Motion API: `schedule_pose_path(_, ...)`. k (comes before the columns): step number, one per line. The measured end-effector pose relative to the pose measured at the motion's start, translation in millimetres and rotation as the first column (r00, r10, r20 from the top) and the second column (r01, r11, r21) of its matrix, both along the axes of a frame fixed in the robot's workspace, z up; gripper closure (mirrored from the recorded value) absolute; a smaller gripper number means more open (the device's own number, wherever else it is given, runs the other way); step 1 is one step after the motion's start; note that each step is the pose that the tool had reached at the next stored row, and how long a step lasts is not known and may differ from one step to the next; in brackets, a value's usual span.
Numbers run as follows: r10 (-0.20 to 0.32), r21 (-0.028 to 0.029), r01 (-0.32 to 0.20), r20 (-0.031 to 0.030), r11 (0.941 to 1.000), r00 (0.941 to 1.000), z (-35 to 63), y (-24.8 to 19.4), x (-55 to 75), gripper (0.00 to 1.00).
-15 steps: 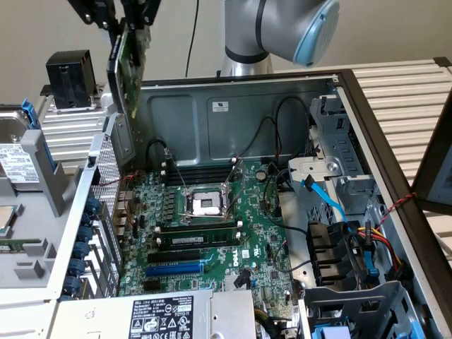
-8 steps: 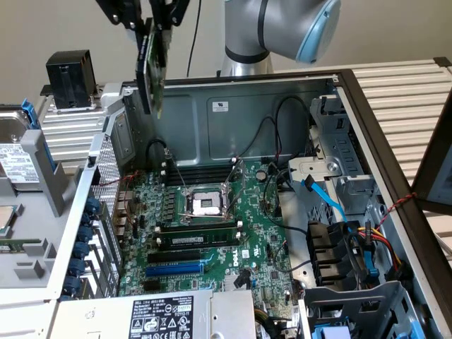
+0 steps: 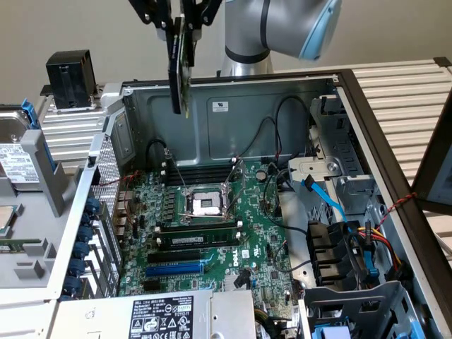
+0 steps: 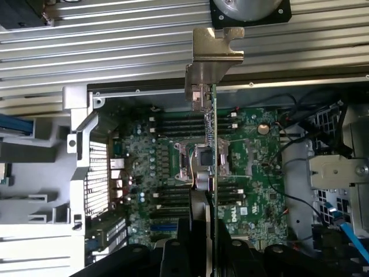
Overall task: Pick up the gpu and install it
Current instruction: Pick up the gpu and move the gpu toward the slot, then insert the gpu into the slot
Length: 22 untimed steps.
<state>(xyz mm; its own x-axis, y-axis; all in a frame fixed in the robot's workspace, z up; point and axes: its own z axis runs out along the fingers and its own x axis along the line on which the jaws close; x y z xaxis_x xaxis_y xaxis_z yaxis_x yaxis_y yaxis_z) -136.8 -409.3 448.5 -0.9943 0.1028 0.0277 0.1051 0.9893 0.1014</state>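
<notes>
the arm (image 3: 263,32) is a smooth silver-grey tube with a rounded light-blue joint cap (image 3: 319,28). its jaws are black jointed linkage bars, seemingly pinned with small bolts, with rounded black knuckles.

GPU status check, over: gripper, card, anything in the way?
Gripper shut on the gpu. Card hangs upright above the open case, not seated. Loose black cables lie over the motherboard near the socket.

We see an open case (image 3: 233,106) holding a green motherboard (image 3: 261,233), a CPU socket (image 3: 205,205) at its middle, a blue cable (image 3: 326,200) beside it, a drive (image 3: 15,161) outside
</notes>
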Motion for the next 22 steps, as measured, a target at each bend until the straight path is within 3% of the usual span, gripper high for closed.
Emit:
schedule_pose_path(5,0.001,0.0001,-0.001,-0.0019,1.0000,1.0000,0.0,-2.9,17.9,0.72)
schedule_pose_path(22,0.013,0.0005,-0.013,-0.0015,0.9999,0.9999,0.0,-2.8,17.8,0.72)
